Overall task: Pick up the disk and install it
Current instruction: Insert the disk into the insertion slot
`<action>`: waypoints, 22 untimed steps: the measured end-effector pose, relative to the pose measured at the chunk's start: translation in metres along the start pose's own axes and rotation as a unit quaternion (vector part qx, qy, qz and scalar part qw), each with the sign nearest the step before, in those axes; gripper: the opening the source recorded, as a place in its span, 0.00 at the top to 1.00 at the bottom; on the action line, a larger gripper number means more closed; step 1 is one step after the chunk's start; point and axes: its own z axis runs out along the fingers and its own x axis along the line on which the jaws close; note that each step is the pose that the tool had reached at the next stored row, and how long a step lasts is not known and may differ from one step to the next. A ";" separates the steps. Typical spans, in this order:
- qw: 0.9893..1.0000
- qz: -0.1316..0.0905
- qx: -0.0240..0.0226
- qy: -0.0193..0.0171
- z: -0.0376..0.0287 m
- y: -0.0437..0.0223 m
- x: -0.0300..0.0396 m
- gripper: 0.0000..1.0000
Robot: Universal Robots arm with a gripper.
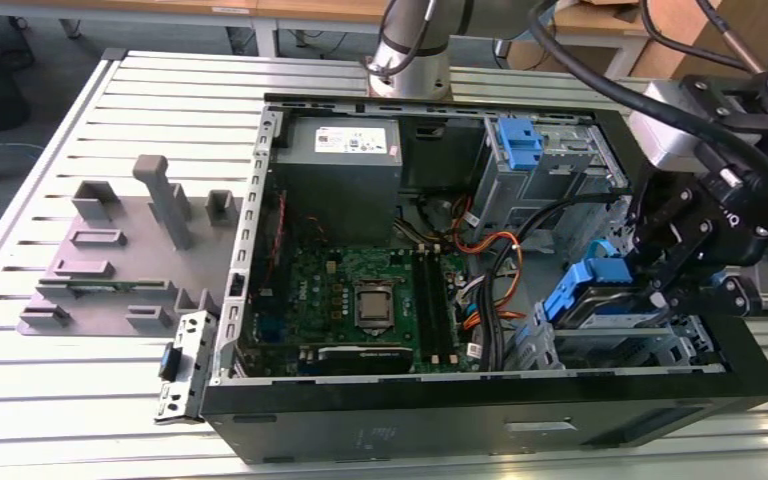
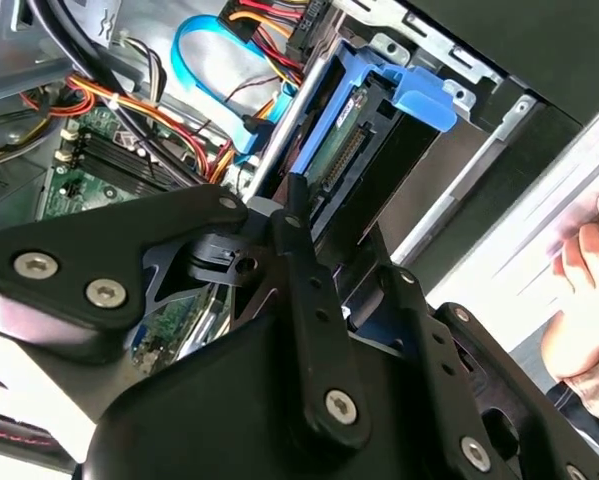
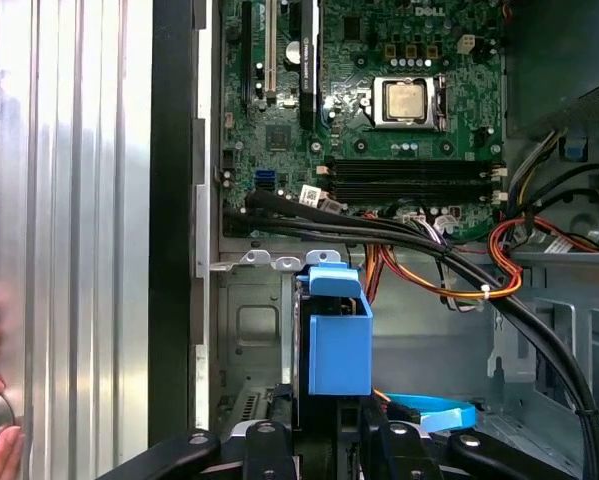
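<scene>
Tool clamped on the disk, which we see standing on edge, long axis running straight out from the jaws, over the drive bay at the exterior view's right of the computer case

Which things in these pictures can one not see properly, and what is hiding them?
1. The label of the disk: the disk stands edge-on in the first wrist view, and the gripper covers its lower end.
2. How deep the disk sits in the drive cage: the gripper blocks this in the exterior view.
3. The person's hand: cut off by the edge in both wrist views.
</scene>
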 end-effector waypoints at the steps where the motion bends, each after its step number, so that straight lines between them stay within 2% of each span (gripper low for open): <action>1: 1.000 0.000 0.000 0.000 0.0018 -0.0001 0.0003 0.65; 5: 1.000 0.000 0.000 0.000 0.0075 -0.0002 0.0010 0.65; 12: 1.000 0.000 0.000 0.000 0.0078 -0.0003 0.0011 0.65; 13: 1.000 0.000 0.000 0.000 0.0079 -0.0003 0.0011 0.64; 14: 1.000 0.000 0.000 0.000 0.0079 -0.0003 0.0011 0.58; 16: 1.000 0.000 0.000 0.000 0.0080 -0.0003 0.0011 0.58; 17: 1.000 0.000 0.000 0.000 0.0080 -0.0003 0.0011 0.52; 22: 1.000 0.000 0.000 -0.001 0.0084 -0.0003 0.0010 0.52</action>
